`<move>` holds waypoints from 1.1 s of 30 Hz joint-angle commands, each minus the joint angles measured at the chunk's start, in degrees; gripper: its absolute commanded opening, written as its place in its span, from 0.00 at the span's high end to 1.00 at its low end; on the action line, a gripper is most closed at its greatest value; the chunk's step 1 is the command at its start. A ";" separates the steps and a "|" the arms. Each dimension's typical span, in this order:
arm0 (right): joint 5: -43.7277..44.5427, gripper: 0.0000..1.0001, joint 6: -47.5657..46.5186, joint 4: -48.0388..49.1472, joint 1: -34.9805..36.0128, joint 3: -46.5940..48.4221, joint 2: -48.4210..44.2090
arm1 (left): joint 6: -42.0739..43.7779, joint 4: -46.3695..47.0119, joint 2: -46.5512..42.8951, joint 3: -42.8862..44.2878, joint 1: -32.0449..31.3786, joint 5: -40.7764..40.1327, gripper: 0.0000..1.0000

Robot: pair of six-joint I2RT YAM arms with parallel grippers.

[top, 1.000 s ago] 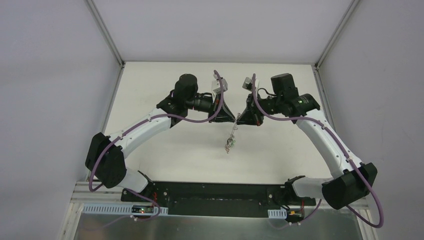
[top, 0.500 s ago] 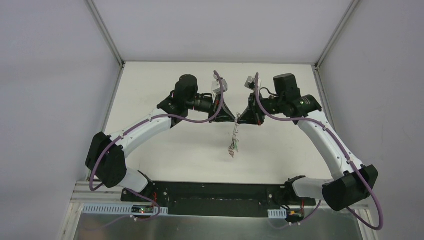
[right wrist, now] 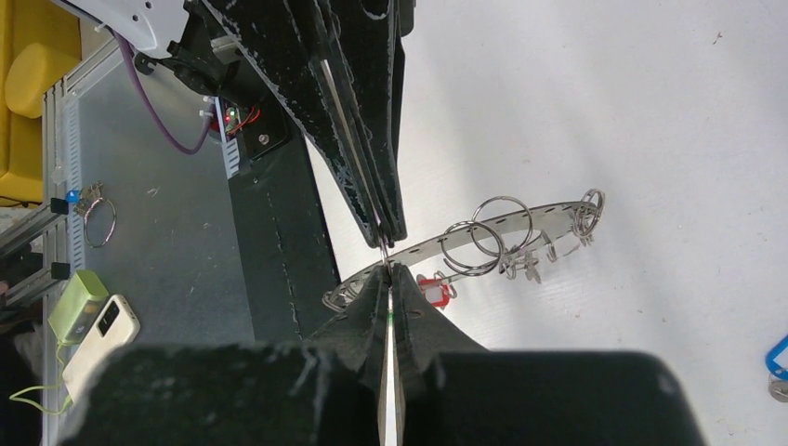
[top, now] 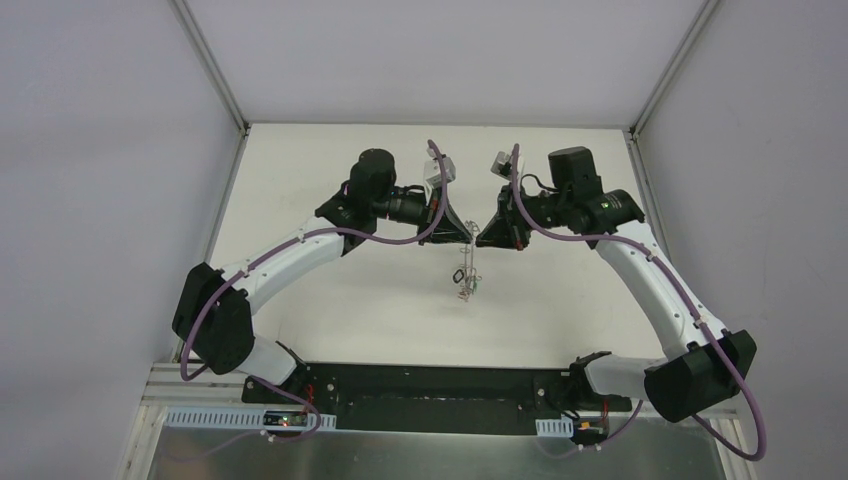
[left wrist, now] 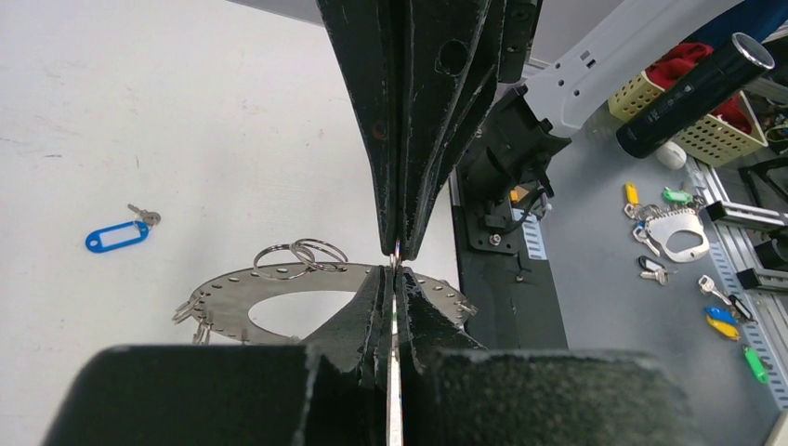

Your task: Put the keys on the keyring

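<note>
1. Keyring [left wrist: 223,293] hangs in mid-air under the pincer tips, well above the surface [left wrist: 139,111]. A few keys [left wrist: 190,311] dangle from its rim.
2. Right pincer [right wrist: 388,271] is clenched on a small loop [right wrist: 384,243] at the keyring rim.
3. Left pincer [left wrist: 391,279] is clenched too, tip to tip with the right at that loop. Can't tell what it actually bites.
4. Step looks like working the loop. Hold both grips firm and move slowly without twisting, or the keyring swings and the loop slips out.
5. Blue key [left wrist: 116,235] lies loose on the surface beyond, likely the next fetch. One pincer must hold the keyring meanwhile.
</note>
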 commanded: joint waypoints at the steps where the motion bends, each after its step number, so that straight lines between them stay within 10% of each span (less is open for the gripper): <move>1: -2.98 1.00 2.15 4.69 -0.52 0.21 -1.12 | -3.22 4.66 0.36 0.36 -1.00 3.39 1.00; 19: -13.68 0.70 13.90 19.94 -8.87 -8.52 -7.43 | -32.53 37.23 0.87 -7.65 0.22 -3.23 1.00; 33: -18.79 0.83 15.54 22.77 -9.24 -9.92 -7.63 | -37.78 42.07 1.98 -8.63 0.23 -4.95 1.00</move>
